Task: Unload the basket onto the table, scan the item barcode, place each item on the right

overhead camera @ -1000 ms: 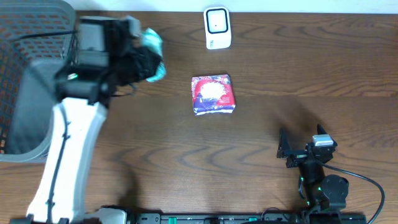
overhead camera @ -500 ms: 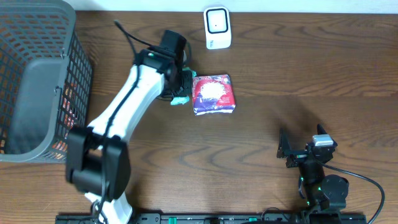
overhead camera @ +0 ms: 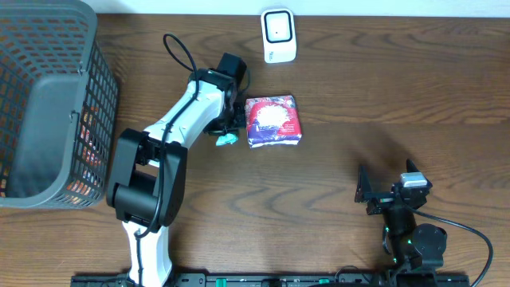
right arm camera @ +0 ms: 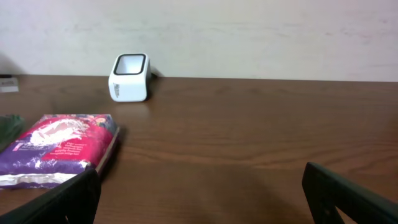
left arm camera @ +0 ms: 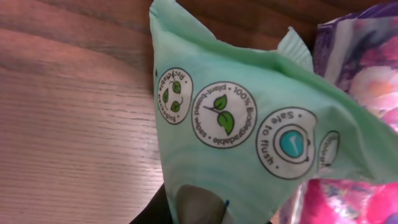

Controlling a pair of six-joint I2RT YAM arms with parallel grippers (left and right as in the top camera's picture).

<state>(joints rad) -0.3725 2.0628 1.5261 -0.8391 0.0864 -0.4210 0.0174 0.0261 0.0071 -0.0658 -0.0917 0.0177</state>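
– Brown wooden counter [overhead camera: 414, 88] is carrying everything. What's sitting on it, biggest first?

– The grey wire basket [overhead camera: 48, 104] is filling the upper left of the overhead frame. The left arm [overhead camera: 179, 119] is reaching from the lower left toward the centre. The right arm [overhead camera: 402, 215] is resting at the lower right, well apart, and the right jaws are standing wide with nothing between them.

– And the smaller things?

– A purple-and-pink pack [overhead camera: 273, 119] is lying at centre. The white scanner [overhead camera: 278, 35] is standing at top centre, its window facing upward. The left jaws are pinching the green packet [left arm camera: 249, 124] by its lower edge, just left of the pack. I can't tell whether the two are touching.

– So how should the scan be going?

– I'm thinking the packet needs setting down on the counter beside the pack, then letting go. The wrist view is showing only round eco badges and no barcode, so I'm guessing the code is lying on a hidden face. Later that means turning the wrist until that face is looking down at the window. The film is looking thin and floppy, so moving slowly and holding it flat should be helping the read.
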